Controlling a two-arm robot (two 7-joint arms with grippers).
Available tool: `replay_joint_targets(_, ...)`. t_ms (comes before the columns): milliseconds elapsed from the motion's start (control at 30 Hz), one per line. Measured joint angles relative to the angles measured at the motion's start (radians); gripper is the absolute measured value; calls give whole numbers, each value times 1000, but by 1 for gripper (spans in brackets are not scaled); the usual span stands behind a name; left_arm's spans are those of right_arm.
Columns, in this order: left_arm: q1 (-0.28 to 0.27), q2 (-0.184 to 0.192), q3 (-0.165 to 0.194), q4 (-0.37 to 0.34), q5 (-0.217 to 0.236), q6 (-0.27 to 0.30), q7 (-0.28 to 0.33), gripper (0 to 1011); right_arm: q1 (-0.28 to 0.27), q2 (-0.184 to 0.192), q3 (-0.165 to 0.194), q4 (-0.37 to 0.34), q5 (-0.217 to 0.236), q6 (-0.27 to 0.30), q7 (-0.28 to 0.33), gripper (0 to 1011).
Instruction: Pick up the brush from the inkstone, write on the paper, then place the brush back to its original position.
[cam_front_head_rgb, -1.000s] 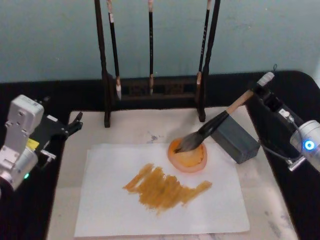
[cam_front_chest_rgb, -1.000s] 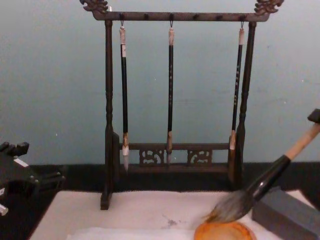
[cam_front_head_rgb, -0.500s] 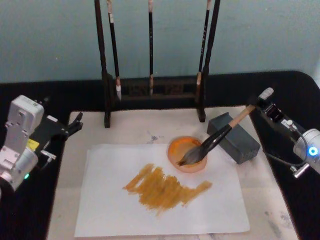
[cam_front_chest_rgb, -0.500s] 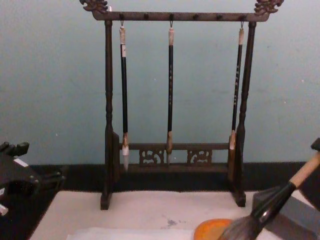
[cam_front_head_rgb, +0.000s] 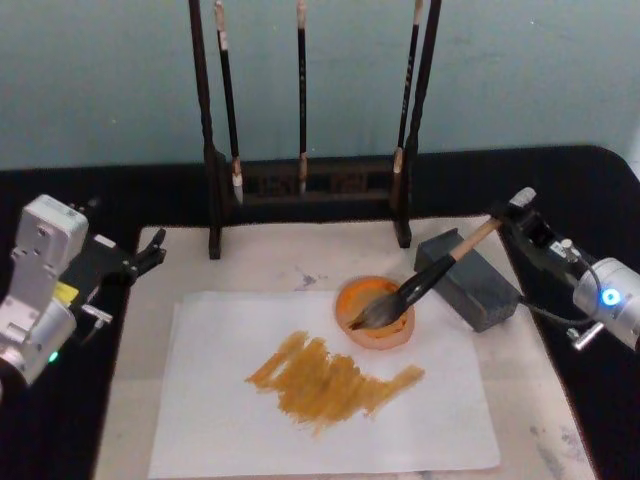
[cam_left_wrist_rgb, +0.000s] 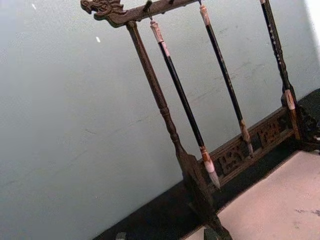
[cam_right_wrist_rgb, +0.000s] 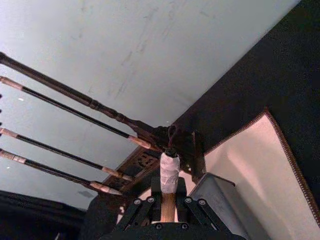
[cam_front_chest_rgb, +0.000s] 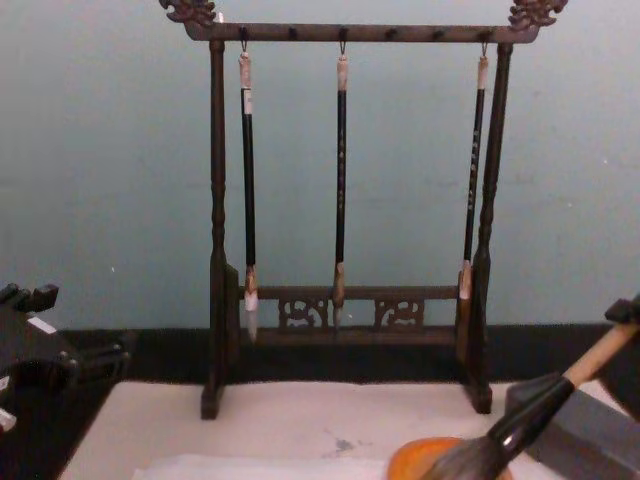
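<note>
Left gripper (cam_front_head_rgb: 148, 250) sits parked beside the cream mat's (cam_front_head_rgb: 270, 260) left edge, fingers spread and holding nothing. On the mat we see the paper (cam_front_head_rgb: 230, 420), streaked with ochre strokes (cam_front_head_rgb: 330, 375). The brush (cam_front_head_rgb: 430, 275) leans with its bristles in the orange dish (cam_front_head_rgb: 350, 320), its shaft crossing the grey block (cam_front_head_rgb: 480, 295). The right gripper (cam_front_head_rgb: 503, 215) pinches its pale handle just below the white-wrapped end.

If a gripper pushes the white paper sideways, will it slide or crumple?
Probably crumple: the paper looks thin. The orange dish overlapping its far edge would likely pin it, so it may wrinkle there.
</note>
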Motion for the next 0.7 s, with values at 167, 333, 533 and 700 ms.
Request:
replay_joint_targets(167,0,0,0,0,0,0,0,1010,33,-3,-19,39,2,-5,-1,169)
replay_joint_targets(333,0,0,0,0,0,0,0,1010,73,-6,-47,85,1,-14,-1,169)
replay_joint_targets(533,0,0,0,0,0,0,0,1010,109,-8,-69,126,1,-26,1,169)
replay_joint_targets(700,0,0,0,0,0,0,0,1010,129,-10,-83,153,11,-29,2,169)
